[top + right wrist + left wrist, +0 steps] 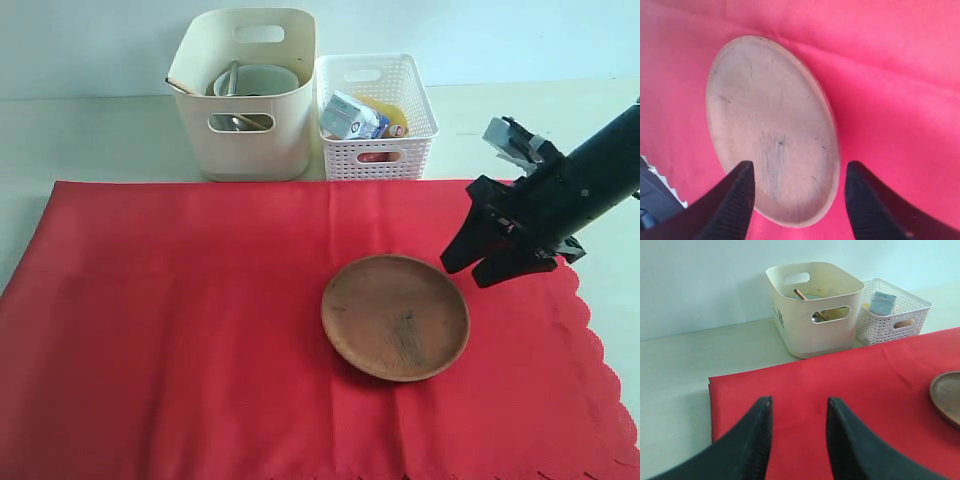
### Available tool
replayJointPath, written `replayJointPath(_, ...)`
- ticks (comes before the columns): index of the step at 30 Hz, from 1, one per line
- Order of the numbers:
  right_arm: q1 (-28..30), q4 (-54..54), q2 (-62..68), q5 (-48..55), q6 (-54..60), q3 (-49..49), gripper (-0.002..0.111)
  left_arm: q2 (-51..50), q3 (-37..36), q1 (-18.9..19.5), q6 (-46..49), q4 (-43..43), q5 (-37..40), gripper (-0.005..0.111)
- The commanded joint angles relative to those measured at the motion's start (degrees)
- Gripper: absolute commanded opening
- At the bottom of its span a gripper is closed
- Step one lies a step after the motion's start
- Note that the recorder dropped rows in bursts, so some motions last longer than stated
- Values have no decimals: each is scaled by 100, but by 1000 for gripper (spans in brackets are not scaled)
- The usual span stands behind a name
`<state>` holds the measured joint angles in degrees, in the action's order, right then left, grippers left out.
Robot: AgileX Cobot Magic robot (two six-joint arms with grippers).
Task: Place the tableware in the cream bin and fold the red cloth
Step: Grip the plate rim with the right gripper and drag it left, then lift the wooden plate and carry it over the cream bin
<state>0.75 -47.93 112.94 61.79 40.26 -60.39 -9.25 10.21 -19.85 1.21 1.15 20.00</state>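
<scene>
A: Why does the right claw hang by the right rim of the round wooden plate?
B: Probably to grip it for the cream bin, upper left. It is half open and empty. The left claw is parted and empty over the red cloth.
A: Which way does the plate point?
B: It's round, so it has no long axis. It lies flat, hollow up, centre-right. The cloth's length runs left-right.

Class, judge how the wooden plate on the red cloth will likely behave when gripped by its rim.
The wooden plate looks solid, so probably stiff. Its shallow, smooth rim may slip. Flat-lying, it seems unlikely to roll.
</scene>
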Motion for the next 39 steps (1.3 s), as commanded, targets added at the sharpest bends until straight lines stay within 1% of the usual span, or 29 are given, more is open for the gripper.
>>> replayJointPath(1, -9, -195, 167, 62, 56, 1, 53, -15, -15, -9, -29, 6, -49, 37)
replayJointPath(22, -9, -304, 679, 222, 169, 1, 53, -15, -15, -9, -18, 6, -82, 37)
replayJointPath(26, -238, -256, 739, 210, 208, 1, 53, -15, -15, -9, -18, 6, -82, 37)
replayJointPath(30, -510, -229, 785, -241, 174, 1, 52, -15, -15, -9, -18, 6, -82, 37)
replayJointPath(32, -576, -197, 785, -529, -9, 1, 47, -15, -15, -9, -18, 6, -82, 37)
replayJointPath(34, -574, -121, 785, -747, -248, 1, 31, -15, -15, -9, -18, 6, -82, 37)
replayJointPath(37, -574, 40, 785, -885, -586, 1, 3, -15, -15, -9, -18, 6, -82, 37)
replayJointPath(39, -574, 40, 757, -820, -589, 1, 0, -15, -15, -9, -18, 6, -82, 37)
